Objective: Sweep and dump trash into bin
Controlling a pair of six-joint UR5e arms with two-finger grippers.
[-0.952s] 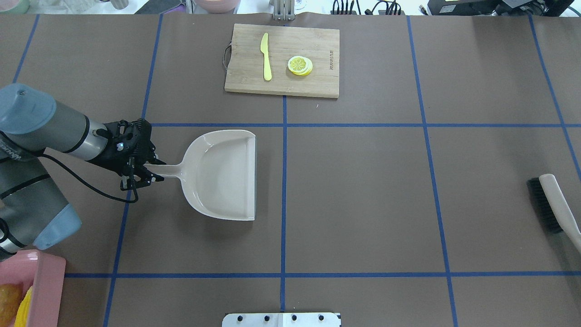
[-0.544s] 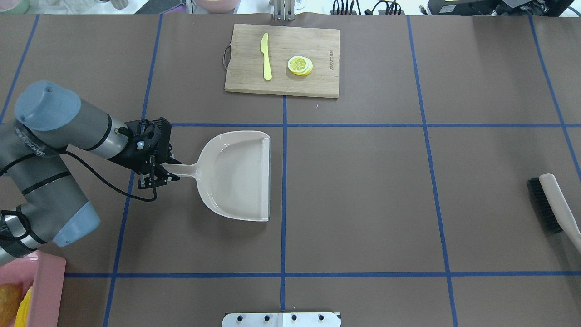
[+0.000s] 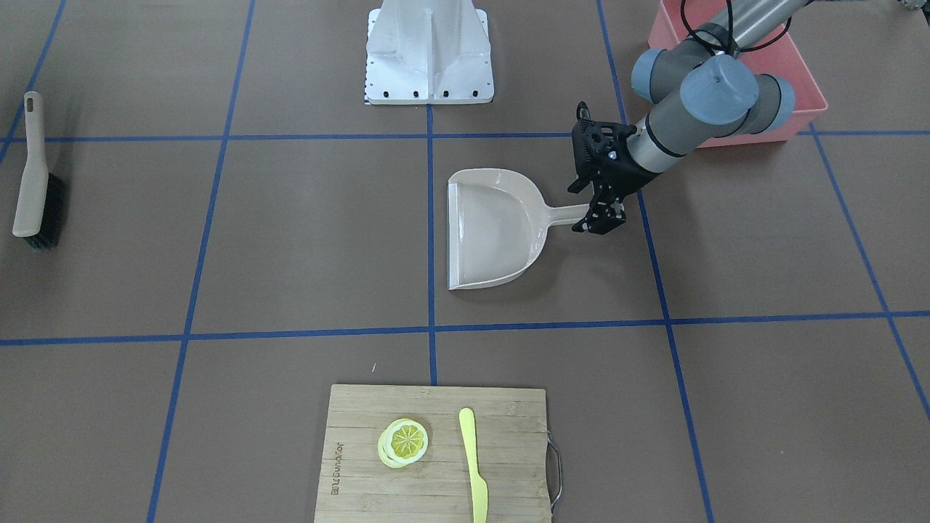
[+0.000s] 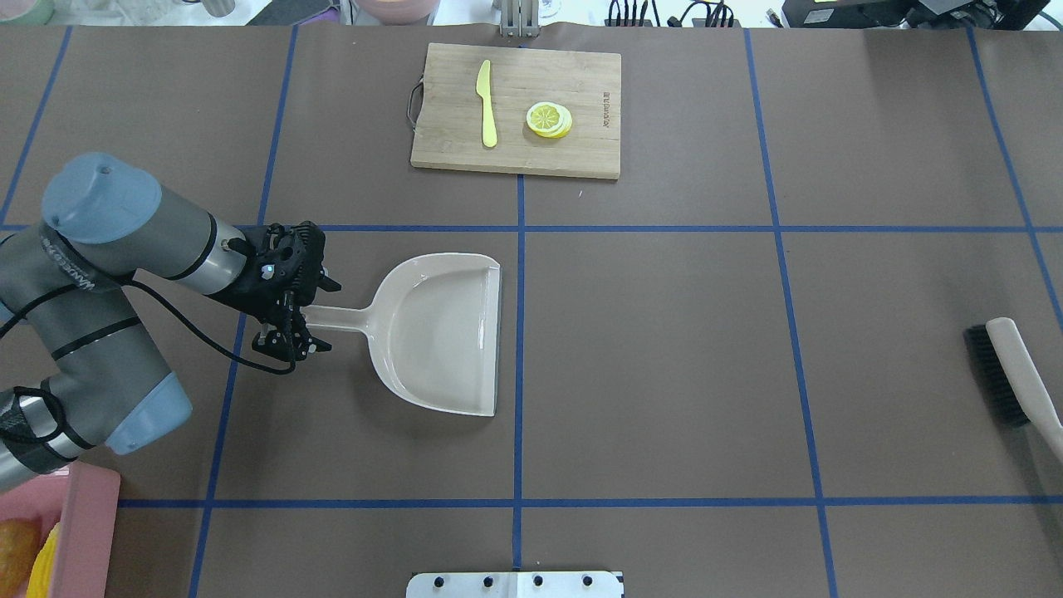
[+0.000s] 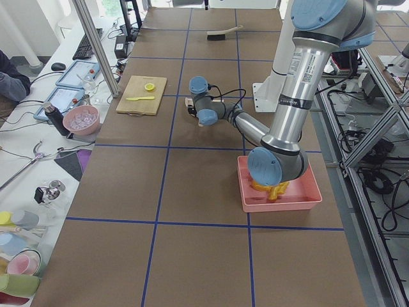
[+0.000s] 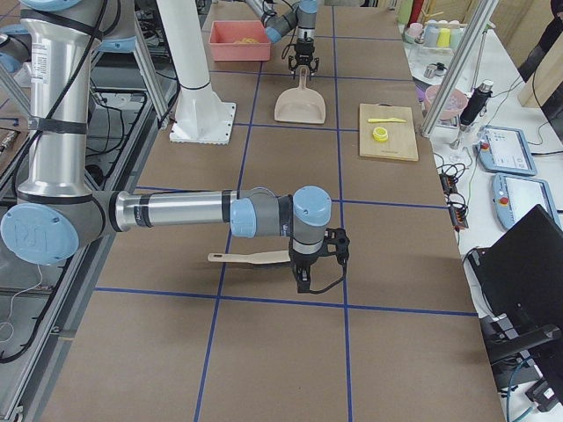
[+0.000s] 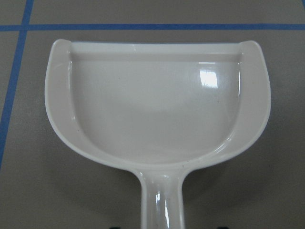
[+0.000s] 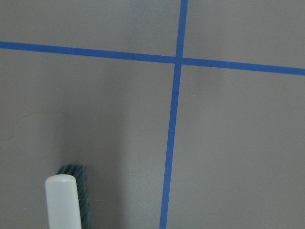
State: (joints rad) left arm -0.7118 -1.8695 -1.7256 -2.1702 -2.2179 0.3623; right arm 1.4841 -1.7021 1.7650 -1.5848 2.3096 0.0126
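Note:
The beige dustpan (image 4: 440,332) lies flat and empty near the table's middle, mouth to the right; it also shows in the front view (image 3: 494,229) and the left wrist view (image 7: 157,109). My left gripper (image 4: 320,317) is open, its jaws standing apart on either side of the handle end. The pink bin (image 4: 87,531) sits at the near left corner. It holds the yellow corn cob (image 4: 43,569) and a rounded orange-brown piece (image 4: 12,552); I cannot make out the ginger root. My right gripper (image 6: 317,264) is by the brush head (image 6: 264,258); it is open.
A wooden cutting board (image 4: 515,108) at the far middle carries a pale yellow knife (image 4: 487,104) and lemon slices (image 4: 549,120). The brush (image 4: 1009,370) lies at the right edge. The robot's base plate (image 4: 515,584) is at the near middle.
My left arm moved the dustpan to the right and slightly nearer. The jaws, shut on the handle before, now stand apart. The brush has not moved.

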